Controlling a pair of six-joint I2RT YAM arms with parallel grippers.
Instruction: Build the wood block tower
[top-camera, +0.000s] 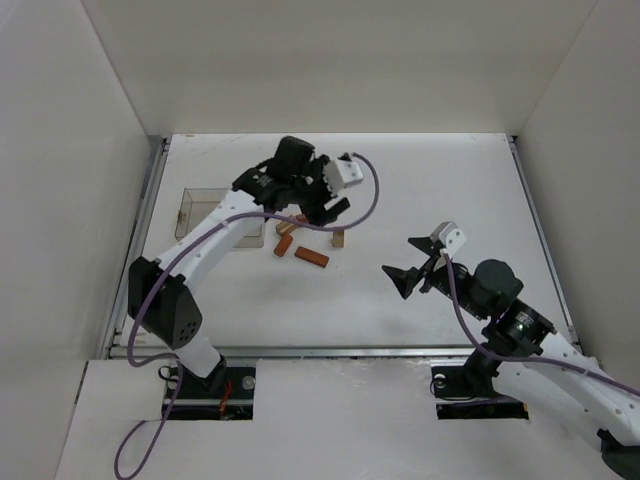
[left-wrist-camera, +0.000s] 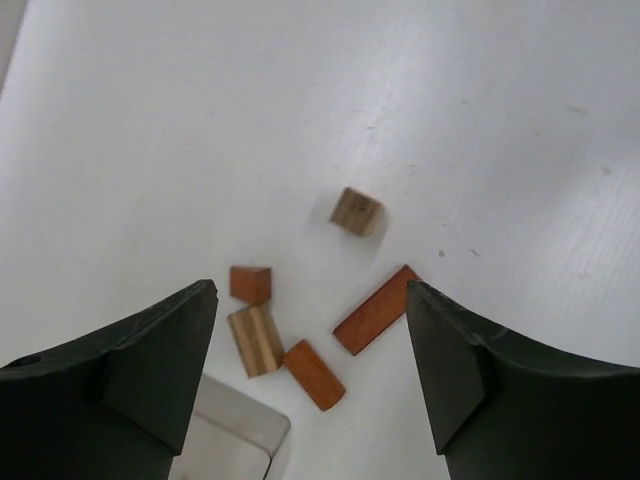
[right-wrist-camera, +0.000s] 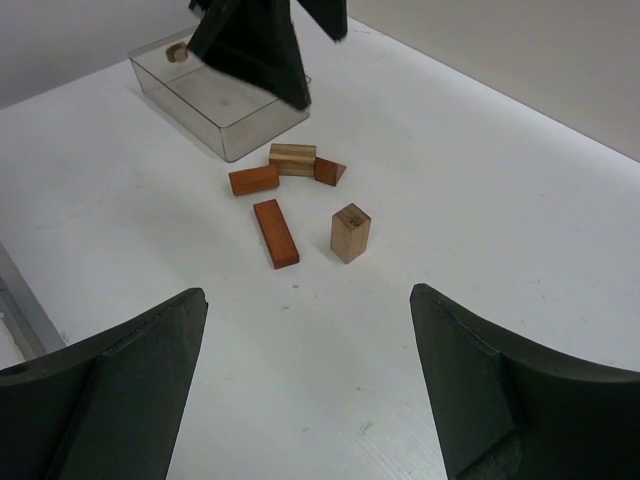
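Since no piece rests on another yet, I judge that I am at the very start of the tower: choosing and picking the first block. My left gripper (left-wrist-camera: 310, 292) hangs over the loose pieces with its jaws wide apart and nothing between them. My right gripper (right-wrist-camera: 308, 294) sits well off to the side, likewise spread and empty. On the white table (right-wrist-camera: 480, 180), just beside the clear plastic box (right-wrist-camera: 215, 105), lie the striped light-tan block (right-wrist-camera: 292, 158), the short reddish-brown bar (right-wrist-camera: 253, 180), the small reddish-brown wedge (right-wrist-camera: 329, 171) and the longer reddish-brown bar (right-wrist-camera: 275, 233). The plain tan block (right-wrist-camera: 350, 232) stands upright a little apart. Next, I think, the left jaws must come down squarely astride one piece, turned to its narrow sides, without knocking its neighbours. The longer bar, lying free, looks a fair base.
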